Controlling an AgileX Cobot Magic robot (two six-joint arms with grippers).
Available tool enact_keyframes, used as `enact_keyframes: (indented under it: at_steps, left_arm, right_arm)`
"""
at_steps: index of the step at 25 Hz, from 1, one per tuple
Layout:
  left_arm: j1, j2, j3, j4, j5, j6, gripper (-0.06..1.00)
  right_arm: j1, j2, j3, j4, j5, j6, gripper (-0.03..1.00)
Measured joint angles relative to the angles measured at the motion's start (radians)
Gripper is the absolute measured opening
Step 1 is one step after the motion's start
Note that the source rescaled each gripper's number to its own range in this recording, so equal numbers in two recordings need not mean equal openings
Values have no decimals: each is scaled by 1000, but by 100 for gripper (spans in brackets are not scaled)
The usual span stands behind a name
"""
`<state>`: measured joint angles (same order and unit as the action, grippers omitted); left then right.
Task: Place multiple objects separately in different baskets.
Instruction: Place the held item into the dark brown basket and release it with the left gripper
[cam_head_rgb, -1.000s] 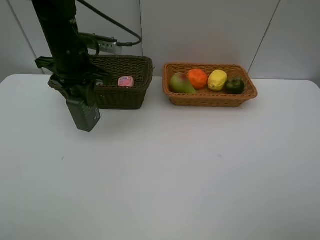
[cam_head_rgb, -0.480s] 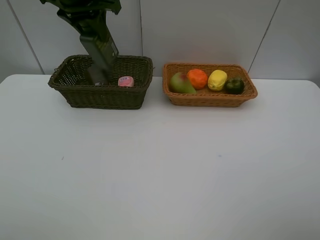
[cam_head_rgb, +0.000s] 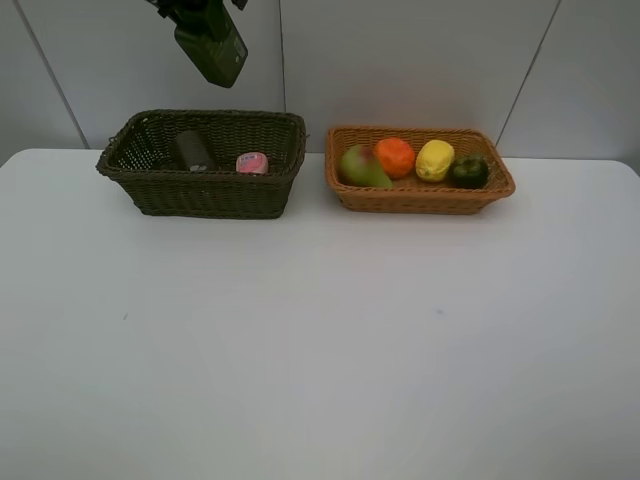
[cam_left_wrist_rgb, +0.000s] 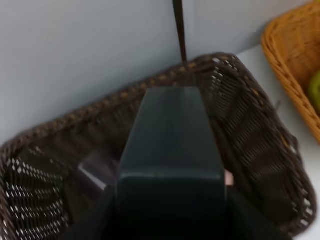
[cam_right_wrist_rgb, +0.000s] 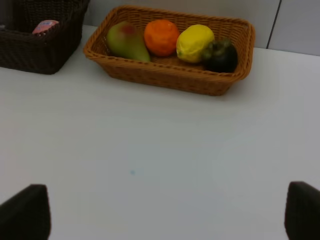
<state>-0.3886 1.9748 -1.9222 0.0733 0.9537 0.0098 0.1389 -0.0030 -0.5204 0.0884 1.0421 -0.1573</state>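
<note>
Where wicker weaves, round fruit (cam_head_rgb: 395, 156).

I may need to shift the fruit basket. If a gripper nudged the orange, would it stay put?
Probably not: the orange looks round and smooth, so apt to roll. The pear and lemon flanking it may check that. Weight cannot be judged.

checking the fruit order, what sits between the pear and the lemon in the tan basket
The orange sits between the pear and the lemon; the exterior high and right wrist views both show it.
</note>
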Motion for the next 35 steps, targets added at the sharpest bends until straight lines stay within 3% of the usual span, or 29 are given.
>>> enact_keyframes:
  at_steps: [9,25,26,29,31,35]
  left_arm:
    - [0,166,0,42,-128,2,52]
    - [0,267,0,42,-137,2,53]
    - [0,267,0,46,-134,5,57]
    - [0,267,-1,57,-136,6,89]
    - [0,267,-1,69,-136,6,96]
    - [0,267,-1,71,-134,6,99]
  right_arm:
    - [0,0,0,0,0,0,99]
    - [0,0,0,0,0,0,99]
    - [0,0,0,0,0,0,99]
    - [0,0,0,0,0,0,99]
    - [0,0,0,0,0,0,99]
    - [0,0,0,0,0,0,99]
